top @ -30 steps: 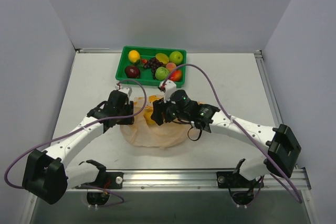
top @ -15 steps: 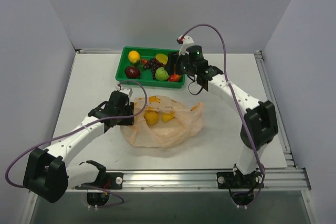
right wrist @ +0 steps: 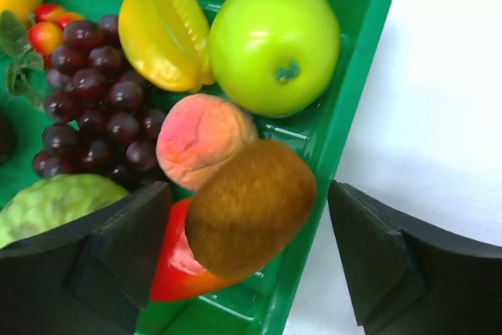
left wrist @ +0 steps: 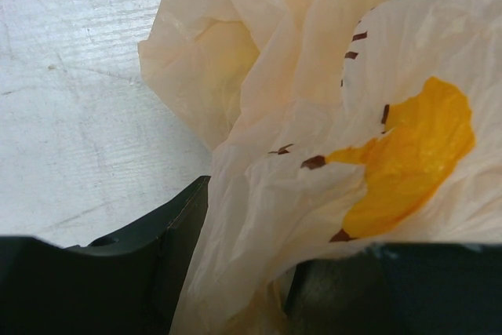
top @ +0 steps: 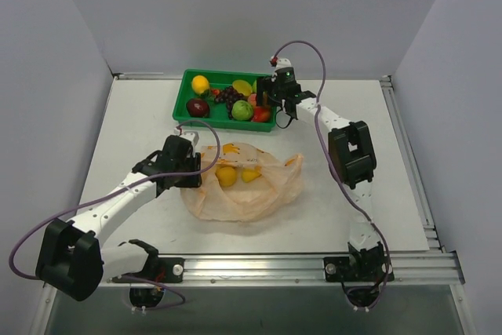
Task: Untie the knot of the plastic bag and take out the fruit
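The plastic bag (top: pixel 245 186) lies crumpled at the table's middle with its mouth loose; no knot shows. Two yellow fruits (top: pixel 227 176) show through it. My left gripper (top: pixel 190 172) is part open at the bag's left edge, with thin plastic (left wrist: pixel 259 217) bunched between its fingers (left wrist: pixel 157 256). My right gripper (top: pixel 268 106) hangs open over the right end of the green tray (top: pixel 223 74). A brown kiwi (right wrist: pixel 251 205) sits between its spread jaws, touching neither, and rests on a red fruit (right wrist: pixel 169 272) in the tray (right wrist: pixel 361 5).
The tray also holds a green apple (right wrist: pixel 274 41), a yellow starfruit (right wrist: pixel 161 29), a peach (right wrist: pixel 202 139), dark grapes (right wrist: pixel 94 92) and a bumpy green fruit (right wrist: pixel 55 202). A dark red apple (top: pixel 198 107) and a lemon (top: pixel 201 83) lie at its left end.
My right arm swung from the bag back to the tray's right end and now hangs open there over the kiwi. My left gripper and the bag have stayed put.
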You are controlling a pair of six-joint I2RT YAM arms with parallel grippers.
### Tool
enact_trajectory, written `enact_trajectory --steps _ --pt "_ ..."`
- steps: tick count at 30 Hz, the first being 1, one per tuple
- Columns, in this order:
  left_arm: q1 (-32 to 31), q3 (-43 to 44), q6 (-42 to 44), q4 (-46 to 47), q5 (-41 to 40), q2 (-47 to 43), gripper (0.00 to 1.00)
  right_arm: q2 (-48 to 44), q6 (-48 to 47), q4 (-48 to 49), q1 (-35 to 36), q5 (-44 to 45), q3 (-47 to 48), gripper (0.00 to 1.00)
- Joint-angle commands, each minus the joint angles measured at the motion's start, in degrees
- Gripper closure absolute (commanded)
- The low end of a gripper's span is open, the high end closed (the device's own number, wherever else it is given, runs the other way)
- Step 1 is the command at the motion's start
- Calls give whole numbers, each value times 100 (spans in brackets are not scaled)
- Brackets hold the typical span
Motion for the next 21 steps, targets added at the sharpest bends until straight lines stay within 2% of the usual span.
enact_trajectory --steps 1,2,4,8,16,19,21 --pt "55 154 64 142 153 15 55 23 -14 91 -63 282 479 16" --pt "64 154 64 150 171 -2 55 15 -32 56 -72 265 506 10" --pt "82 154 64 159 171 -11 55 -99 -76 29 -72 212 488 6" --pt "108 154 64 150 153 -55 55 -580 -181 -76 -28 98 278 4" --pt "178 154 47 159 153 -195 55 -2673 -734 -576 568 -298 -1391 10" --pt "196 145 29 177 250 -248 55 -3464 -1112 -1033 1104 -254 -1954 13" --pt "205 154 29 177 276 -257 55 -3895 -1139 -1323 1535 -280 -2279 18"
